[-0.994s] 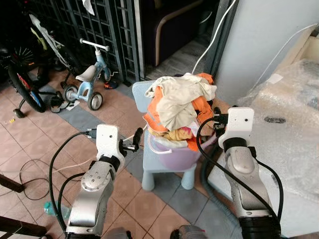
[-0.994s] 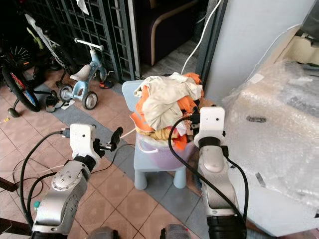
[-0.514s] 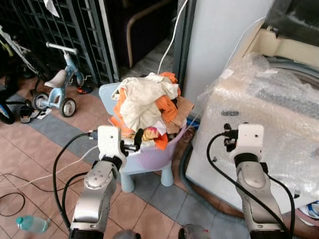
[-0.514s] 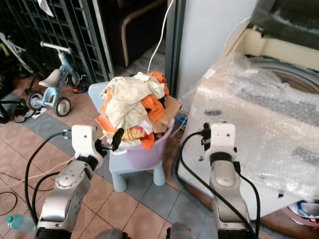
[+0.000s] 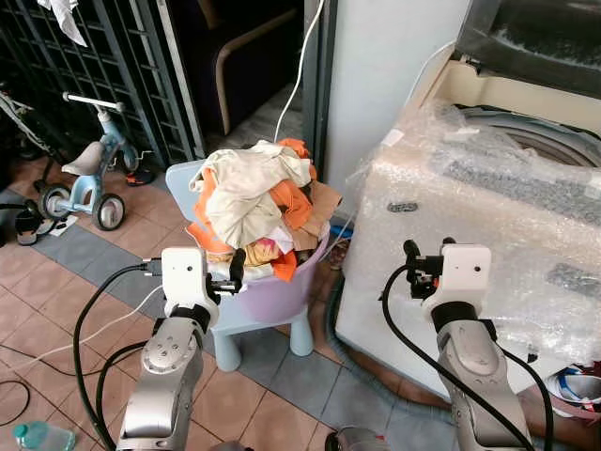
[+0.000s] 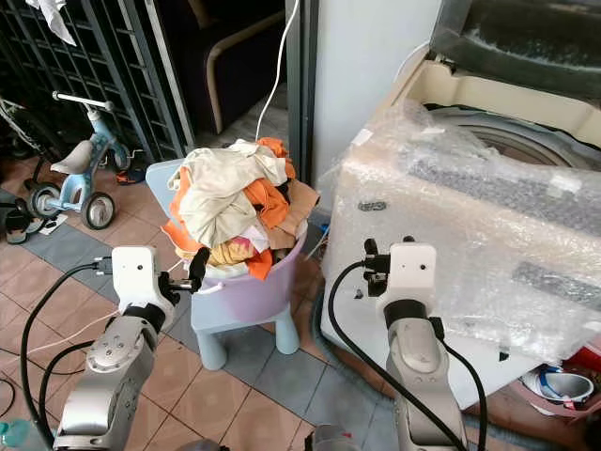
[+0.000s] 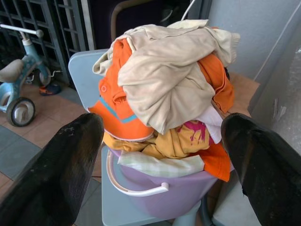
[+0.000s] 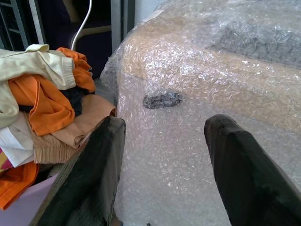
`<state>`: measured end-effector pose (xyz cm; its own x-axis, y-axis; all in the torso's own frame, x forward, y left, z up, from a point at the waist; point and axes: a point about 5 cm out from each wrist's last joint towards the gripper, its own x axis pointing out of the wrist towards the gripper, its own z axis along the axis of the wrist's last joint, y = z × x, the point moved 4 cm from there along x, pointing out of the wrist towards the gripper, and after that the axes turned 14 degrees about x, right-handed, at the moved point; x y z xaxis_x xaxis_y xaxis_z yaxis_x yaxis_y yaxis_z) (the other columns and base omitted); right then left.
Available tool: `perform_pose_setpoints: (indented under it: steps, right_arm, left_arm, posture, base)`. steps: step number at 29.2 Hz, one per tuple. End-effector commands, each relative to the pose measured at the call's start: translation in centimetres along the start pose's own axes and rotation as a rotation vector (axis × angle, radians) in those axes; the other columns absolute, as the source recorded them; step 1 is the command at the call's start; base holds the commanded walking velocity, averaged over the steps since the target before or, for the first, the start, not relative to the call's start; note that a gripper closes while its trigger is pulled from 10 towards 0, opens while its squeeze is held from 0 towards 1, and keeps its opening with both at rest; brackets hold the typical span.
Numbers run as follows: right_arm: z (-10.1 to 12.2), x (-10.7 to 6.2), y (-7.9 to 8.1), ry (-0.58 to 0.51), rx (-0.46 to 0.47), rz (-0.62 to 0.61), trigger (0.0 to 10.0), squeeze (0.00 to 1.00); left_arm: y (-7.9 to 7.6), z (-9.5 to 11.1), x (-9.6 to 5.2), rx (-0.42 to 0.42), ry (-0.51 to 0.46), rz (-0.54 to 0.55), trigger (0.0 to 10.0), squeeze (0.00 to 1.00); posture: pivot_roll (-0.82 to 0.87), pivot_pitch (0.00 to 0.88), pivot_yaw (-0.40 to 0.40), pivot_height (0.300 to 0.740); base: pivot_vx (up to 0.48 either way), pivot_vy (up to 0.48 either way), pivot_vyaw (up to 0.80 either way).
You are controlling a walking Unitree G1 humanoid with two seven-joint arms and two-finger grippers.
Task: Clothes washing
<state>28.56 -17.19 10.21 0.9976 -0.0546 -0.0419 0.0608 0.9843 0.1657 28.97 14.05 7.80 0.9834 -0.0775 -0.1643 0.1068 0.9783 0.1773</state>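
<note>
Clothes: heaped cream, orange and yellow garments, piled high above the rim of a purple tub.
Tricycle: far left on the tiled floor, by the dark grille.
Left gripper: fingers spread wide and holding nothing, just near-left of the tub.
Tub: lilac, white handle, on a pale blue child's chair left of the washer.
Right gripper: fingers parted and empty, close against the washer's front.
Washing machine: right, wrapped in bubble film, lid raised.
</note>
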Motion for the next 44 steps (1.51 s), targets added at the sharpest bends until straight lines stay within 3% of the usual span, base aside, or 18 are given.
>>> perform_pose_setpoints:
  steps: [1, 8, 9, 10, 11, 12, 32, 37, 41, 44]
  right_arm:
    - [0.6, 0.2, 0.1, -0.020, 0.007, 0.010, 10.0, 1.00]
    - [1.0, 0.8, 0.5, -0.028, 0.005, 0.030, 10.0, 1.00]
    - [1.0, 0.8, 0.6, -0.029, 0.004, 0.033, 10.0, 0.88]
    - [1.0, 0.9, 0.6, -0.030, 0.004, 0.034, 10.0, 0.53]
    - [1.0, 0.9, 0.6, -0.030, 0.004, 0.034, 10.0, 0.53]
    - [1.1, 0.9, 0.6, -0.031, 0.004, 0.035, 10.0, 0.00]
    - [1.1, 1.7, 1.3, -0.027, -0.010, 0.075, 10.0, 0.00]
    - [2.3, 2.3, 2.5, -0.056, -0.019, 0.118, 10.0, 0.00]
    - [1.9, 2.5, 2.9, -0.048, -0.025, 0.134, 10.0, 0.00]
    - [2.2, 2.8, 3.4, -0.066, -0.024, 0.163, 10.0, 0.00]
  left_arm:
    - [0.4, 0.6, 0.0, 0.011, -0.022, 0.020, 10.0, 0.00]
    - [0.1, 1.4, 0.2, 0.024, -0.042, 0.011, 10.0, 0.00]
    - [0.1, 1.4, 0.2, 0.025, -0.041, 0.012, 10.0, 0.00]
    - [0.1, 1.3, 0.1, 0.025, -0.040, 0.012, 10.0, 0.00]
    - [0.1, 1.3, 0.1, 0.025, -0.040, 0.012, 10.0, 0.00]
    - [0.1, 1.3, 0.1, 0.025, -0.038, 0.014, 10.0, 0.00]
    - [-0.5, 1.7, 0.7, 0.041, -0.058, 0.013, 10.0, 0.00]
    - [-0.2, 2.7, 1.0, 0.048, -0.087, 0.019, 10.0, 0.00]
    - [-0.5, 2.2, 1.1, 0.030, -0.071, 0.020, 10.0, 0.00]
    - [-0.5, 2.9, 0.8, 0.028, -0.085, 0.033, 10.0, 0.00]
  posture:
    - [-0.07, 0.000, 0.031, 0.740]
    - [-0.06, 0.019, 0.044, 0.740]
    - [-0.06, 0.022, 0.044, 0.740]
    - [-0.06, 0.022, 0.044, 0.740]
    - [-0.06, 0.022, 0.044, 0.740]
    - [-0.06, 0.023, 0.042, 0.740]
    - [-0.06, 0.022, -0.002, 0.740]
    - [-0.06, 0.031, -0.023, 0.740]
    - [-0.08, 0.003, -0.019, 0.740]
    - [-0.06, 0.000, -0.013, 0.740]
  base:
    - [0.000, 0.000, 0.00]
    - [0.000, 0.000, 0.00]
    - [0.000, 0.000, 0.00]
    - [0.000, 0.000, 0.00]
    - [0.000, 0.000, 0.00]
    - [0.000, 0.000, 0.00]
    - [0.000, 0.000, 0.00]
    - [0.000, 0.000, 0.00]
    - [0.000, 0.000, 0.00]
    - [0.000, 0.000, 0.00]
